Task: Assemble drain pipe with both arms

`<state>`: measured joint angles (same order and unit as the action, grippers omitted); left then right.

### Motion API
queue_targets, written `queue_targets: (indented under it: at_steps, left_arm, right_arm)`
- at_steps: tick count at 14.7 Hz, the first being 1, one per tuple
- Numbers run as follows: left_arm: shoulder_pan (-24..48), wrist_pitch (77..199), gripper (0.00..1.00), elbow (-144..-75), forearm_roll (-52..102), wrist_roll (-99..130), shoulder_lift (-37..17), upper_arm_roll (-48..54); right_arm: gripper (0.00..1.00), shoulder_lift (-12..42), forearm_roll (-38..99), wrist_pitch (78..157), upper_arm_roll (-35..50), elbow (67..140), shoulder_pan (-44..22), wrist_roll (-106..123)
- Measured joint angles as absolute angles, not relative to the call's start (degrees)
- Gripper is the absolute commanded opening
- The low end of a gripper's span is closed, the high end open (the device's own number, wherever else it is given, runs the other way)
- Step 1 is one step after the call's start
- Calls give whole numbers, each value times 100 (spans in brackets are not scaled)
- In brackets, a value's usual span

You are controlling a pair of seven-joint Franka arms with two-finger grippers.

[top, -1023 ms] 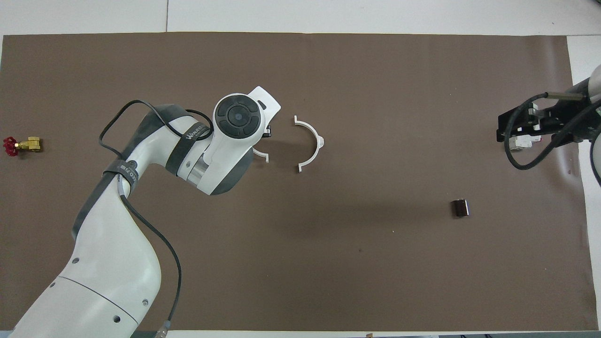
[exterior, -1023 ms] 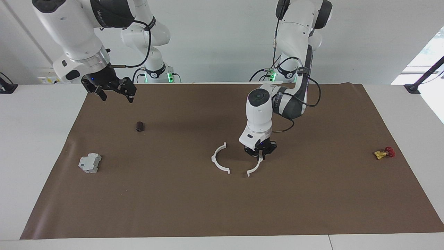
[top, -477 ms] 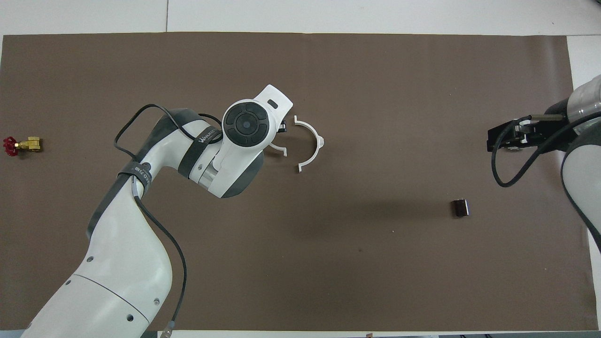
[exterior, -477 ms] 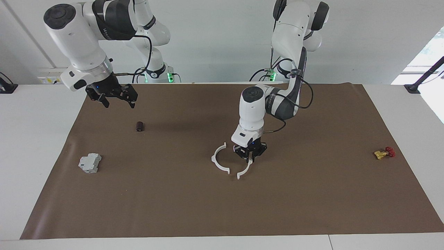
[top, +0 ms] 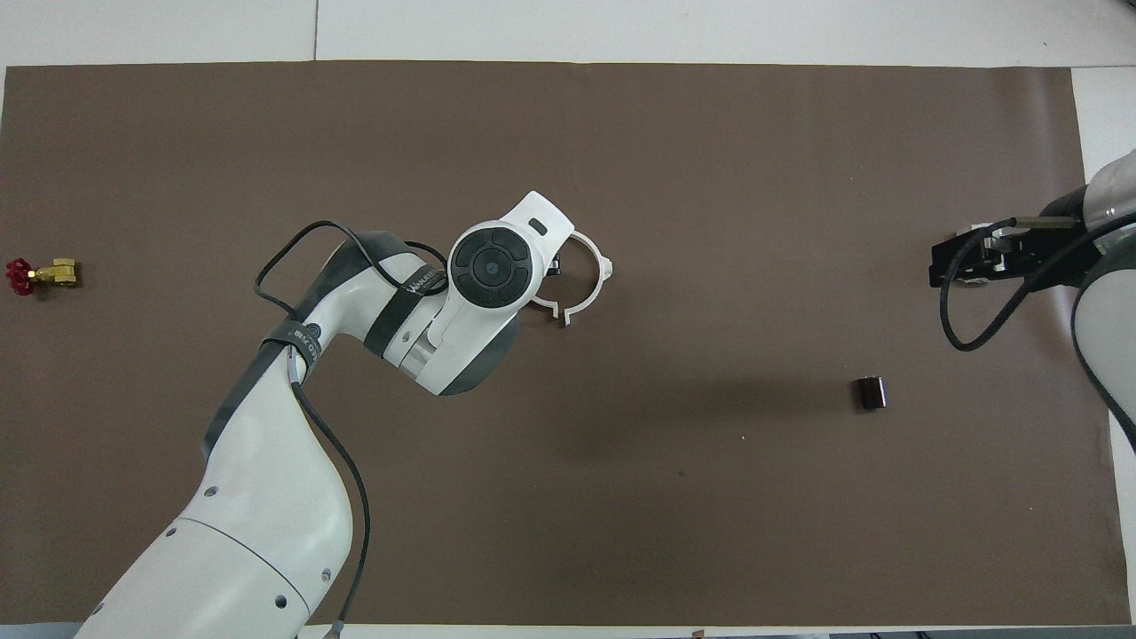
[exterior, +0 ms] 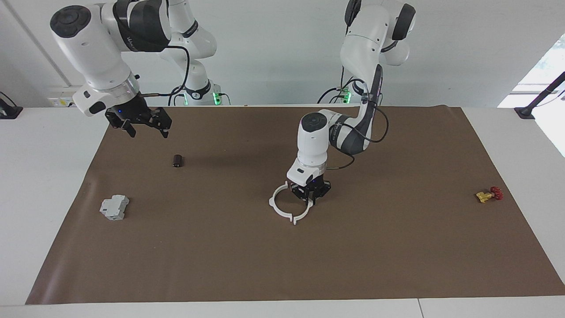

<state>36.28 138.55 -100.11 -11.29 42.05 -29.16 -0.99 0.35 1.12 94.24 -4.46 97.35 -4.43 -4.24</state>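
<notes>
Since a second ago: held half-ring (exterior: 303,215) carried across the mat (exterior: 397,265) by left gripper (exterior: 310,202), ends now beside those of the lying half-ring (exterior: 277,207), near mat centre; clamped on it throughout. Right gripper (exterior: 145,128), jaws wide apart and empty, shifted slightly at ten o'clock, waiting. Counted, in facing view: one block (exterior: 114,207) at nine, one cylinder (exterior: 177,160), two half-rings, one valve (exterior: 489,194) at three. From overhead, left wrist covering most of the held half; block hidden under right gripper.
</notes>
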Motion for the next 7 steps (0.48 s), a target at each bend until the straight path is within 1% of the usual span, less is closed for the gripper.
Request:
queue_targets:
  at_steps: [7]
  left_arm:
    - [3673,13850,0,-10015,-1128,4205,-2913,-99]
  right_arm:
    - [100,35,112,9444,-446,9748,-425,-420]
